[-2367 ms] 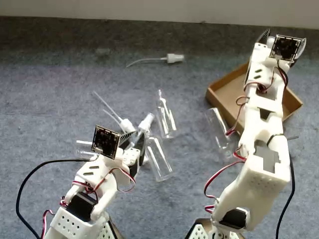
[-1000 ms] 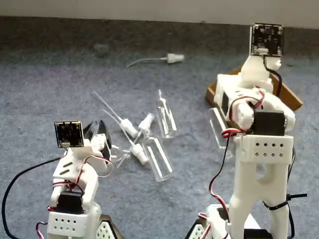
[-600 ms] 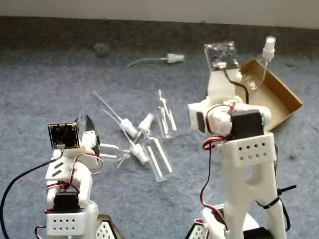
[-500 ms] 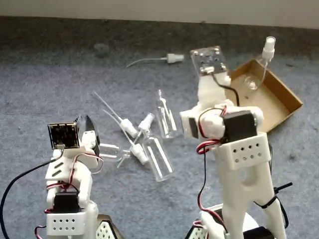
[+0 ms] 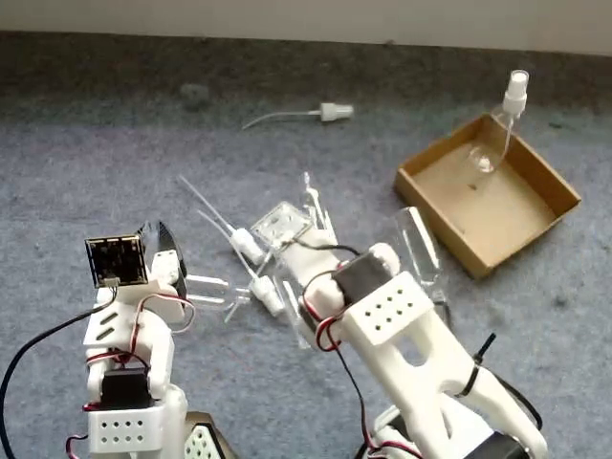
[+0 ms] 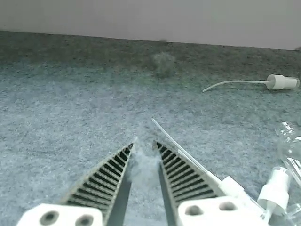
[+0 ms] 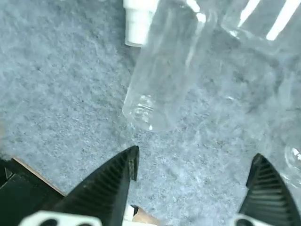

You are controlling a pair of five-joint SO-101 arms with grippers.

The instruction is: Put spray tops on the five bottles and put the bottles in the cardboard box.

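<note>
Cardboard box [image 5: 497, 210] sits out to the right on the grey carpet [image 5: 96, 172]. The one thing in it is a capped bottle [image 5: 514, 96], clear with a white spray top, standing at the far corner with its head above the rim. Just beside the box's near wall an open bottle [image 5: 418, 244] lies on its side on the carpet. The right arm [image 5: 382, 306] leans in over the middle of the carpet, above the cluster of loose pieces. Its right gripper [image 7: 195, 155] is spread wide and holds nothing. A clear uncapped bottle [image 7: 162, 70] lies on its side just beyond the fingertips. That bottle's round base points toward the gap, closer to one finger, and no finger touches it. A white loose spray top [image 7: 138, 16] lies at the bottle's far end, and a second bottle [image 7: 263, 28] lies alongside. At the lower left the left gripper [image 6: 145, 143] hangs low over bare carpet, its jaws only narrowly parted and empty. A long-tubed spray top [image 6: 230, 186] lies just beside one of its fingers, the thin tube running past the tip. A far spray top [image 6: 282, 82] with a curved tube lies well apart, near the wall.
</note>
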